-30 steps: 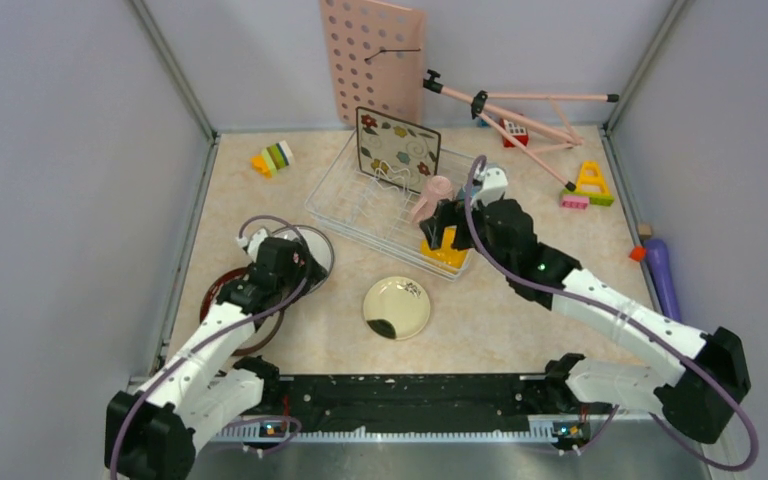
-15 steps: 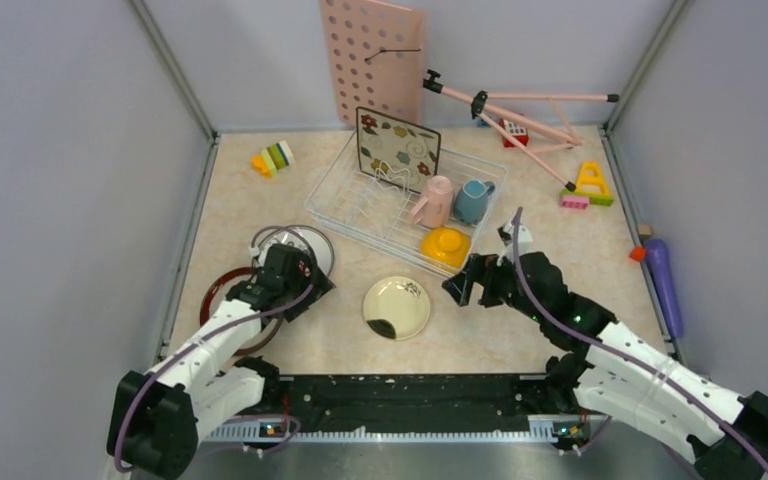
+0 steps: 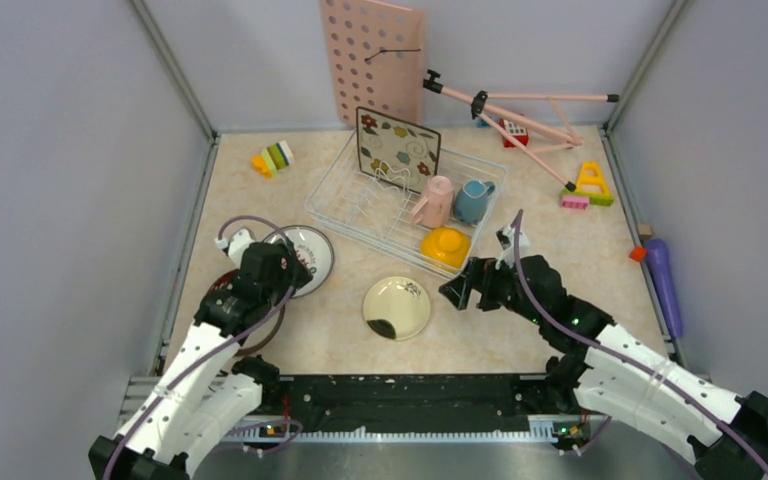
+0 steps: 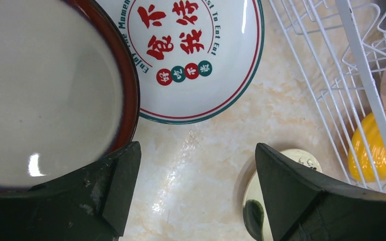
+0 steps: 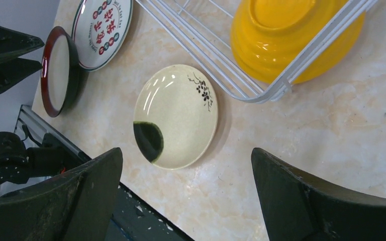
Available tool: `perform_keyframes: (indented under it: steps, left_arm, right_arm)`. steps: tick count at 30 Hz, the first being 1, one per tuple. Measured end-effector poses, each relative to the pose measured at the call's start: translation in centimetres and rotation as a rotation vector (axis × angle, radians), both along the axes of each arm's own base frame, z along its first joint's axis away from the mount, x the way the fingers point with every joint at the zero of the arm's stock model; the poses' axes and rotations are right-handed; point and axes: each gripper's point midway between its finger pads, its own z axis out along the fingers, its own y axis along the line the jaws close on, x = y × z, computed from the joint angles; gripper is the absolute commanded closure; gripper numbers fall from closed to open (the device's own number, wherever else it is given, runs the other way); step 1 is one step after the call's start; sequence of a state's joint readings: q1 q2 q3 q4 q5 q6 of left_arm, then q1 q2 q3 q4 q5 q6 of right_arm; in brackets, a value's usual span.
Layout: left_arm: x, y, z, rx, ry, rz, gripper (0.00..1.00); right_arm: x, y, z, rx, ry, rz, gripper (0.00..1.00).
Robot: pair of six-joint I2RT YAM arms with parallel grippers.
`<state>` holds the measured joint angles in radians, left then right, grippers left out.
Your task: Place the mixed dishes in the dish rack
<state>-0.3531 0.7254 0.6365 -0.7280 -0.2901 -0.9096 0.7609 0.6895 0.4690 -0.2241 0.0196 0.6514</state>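
The white wire dish rack (image 3: 355,205) holds the square flowered plate (image 3: 397,148), a pink cup (image 3: 434,200), a blue cup (image 3: 473,200) and the orange-yellow bowl (image 3: 446,245). The cream plate with a black blotch (image 3: 397,307) lies on the table in front of the rack. A white plate with red characters (image 3: 307,252) and a dark-red-rimmed plate (image 3: 222,300) lie at the left. My left gripper (image 3: 285,278) hovers open over those two plates (image 4: 196,55) (image 4: 45,90). My right gripper (image 3: 455,287) is open and empty, right of the cream plate (image 5: 176,115).
A pink pegboard (image 3: 372,60) leans on the back wall beside a pink tripod (image 3: 520,105). Toy blocks lie at the back left (image 3: 273,158) and at the right (image 3: 588,185). A purple object (image 3: 660,275) lies by the right wall.
My right gripper has pulled back from the rack towards the near edge, uncovering the blue cup. My left arm has shifted slightly left, uncovering more of the white plate.
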Motion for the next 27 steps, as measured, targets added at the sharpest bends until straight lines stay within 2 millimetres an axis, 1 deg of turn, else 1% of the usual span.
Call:
perform_keyframes:
  steps: [2, 4, 7, 10, 13, 15, 19, 22, 25, 26, 27]
  left_arm:
    - [0.1, 0.2, 0.3, 0.041, 0.001, 0.001, 0.12]
    - [0.1, 0.8, -0.2, 0.128, 0.043, 0.01, 0.12]
    - [0.5, 2.3, -0.8, 0.29, 0.13, 0.073, 0.15]
    - [1.5, 3.8, -1.3, 0.444, 0.228, 0.166, 0.19]
    - [2.4, 4.7, -2.4, 0.567, 0.318, 0.227, 0.23]
    - [2.5, 5.0, -3.5, 0.62, 0.367, 0.237, 0.26]
    - [2.3, 5.0, -5.5, 0.666, 0.439, 0.228, 0.34]
    - [2.1, 5.1, -6.4, 0.672, 0.465, 0.228, 0.42]
    - [1.8, 5.3, -7.0, 0.67, 0.479, 0.239, 0.46]
    - [1.7, 5.3, -7.1, 0.664, 0.483, 0.243, 0.48]
    - [1.6, 5.3, -7.2, 0.659, 0.486, 0.247, 0.55]
  right_arm:
    - [0.2, 0.3, 0.0, 0.005, -0.001, 0.007, 0.05]
    - [0.2, 0.7, -0.2, 0.006, 0.008, 0.021, 0.05]
    - [0.2, 1.3, -0.4, 0.009, 0.016, 0.039, 0.05]
    - [0.2, 1.4, -0.6, 0.005, 0.018, 0.049, 0.04]
    - [0.3, 1.4, -0.4, -0.001, 0.002, 0.054, 0.04]
    - [0.3, 1.3, -0.3, -0.009, -0.006, 0.058, 0.04]
    - [0.5, 1.2, 0.9, -0.018, -0.041, 0.069, 0.03]
    - [0.6, 1.1, 2.4, -0.006, -0.088, 0.07, 0.03]
    - [0.8, 0.7, 3.4, 0.001, -0.128, 0.059, 0.03]
    - [0.8, 0.6, 3.7, 0.003, -0.14, 0.054, 0.03]
    - [0.8, 0.5, 4.0, 0.007, -0.151, 0.05, 0.03]
